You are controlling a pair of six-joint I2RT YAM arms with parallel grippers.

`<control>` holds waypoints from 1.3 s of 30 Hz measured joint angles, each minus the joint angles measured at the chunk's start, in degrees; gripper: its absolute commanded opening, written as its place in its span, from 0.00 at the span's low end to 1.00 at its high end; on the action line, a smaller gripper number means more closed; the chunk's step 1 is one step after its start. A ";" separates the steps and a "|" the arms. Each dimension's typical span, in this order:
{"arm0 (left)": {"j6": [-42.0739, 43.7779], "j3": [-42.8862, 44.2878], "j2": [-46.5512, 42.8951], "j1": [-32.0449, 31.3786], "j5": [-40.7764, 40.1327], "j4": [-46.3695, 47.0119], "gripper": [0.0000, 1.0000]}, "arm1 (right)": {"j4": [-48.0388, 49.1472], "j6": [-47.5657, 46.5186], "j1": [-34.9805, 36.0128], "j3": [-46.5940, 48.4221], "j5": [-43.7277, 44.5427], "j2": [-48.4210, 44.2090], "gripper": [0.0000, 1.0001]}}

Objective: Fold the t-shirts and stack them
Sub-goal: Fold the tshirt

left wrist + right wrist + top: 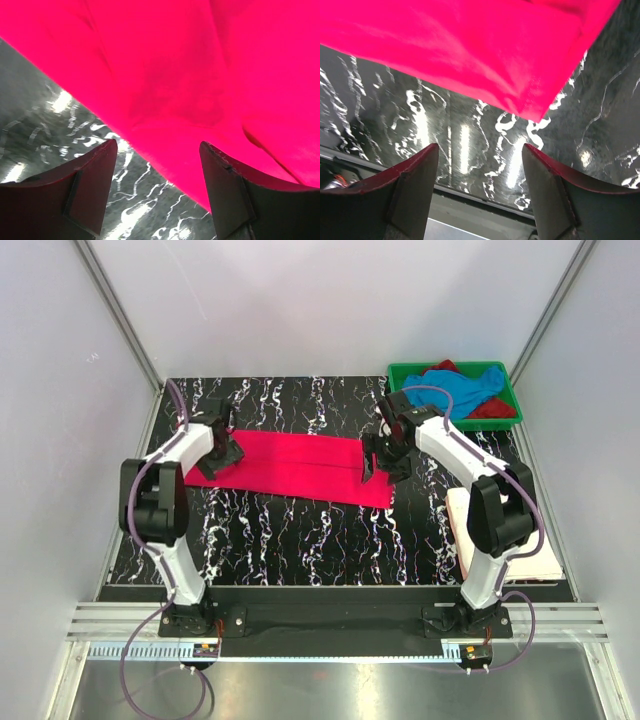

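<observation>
The hot pink t-shirt (290, 468) lies flat as a long folded band across the middle of the black marbled tabletop (300, 540). The left tool (225, 455) is at its left end and the right tool (375, 465) at its right end, each with fingers spread and pinching nothing. At the upper right, the sky blue t-shirt (470, 388) and dark red t-shirt (495, 408) lie bunched in the green tray (450, 366), and a white t-shirt (458, 530) sits at the lower right, partly under the right arm.
</observation>
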 measured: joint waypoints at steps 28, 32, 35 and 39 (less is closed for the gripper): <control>25.44 31.71 25.64 -0.74 2.23 -3.87 0.78 | -1.99 -5.92 -0.74 24.48 4.00 21.03 0.81; 25.66 26.77 19.12 -0.74 0.85 -2.86 0.87 | -2.34 -7.82 -0.74 25.97 4.70 24.98 0.82; 22.51 22.71 11.89 -0.72 0.28 -2.64 0.88 | -2.95 -8.96 -0.74 25.97 5.95 26.34 0.82; 16.37 22.95 9.79 -0.35 1.79 -1.68 0.85 | -3.30 -10.49 -0.66 25.88 8.31 26.71 0.87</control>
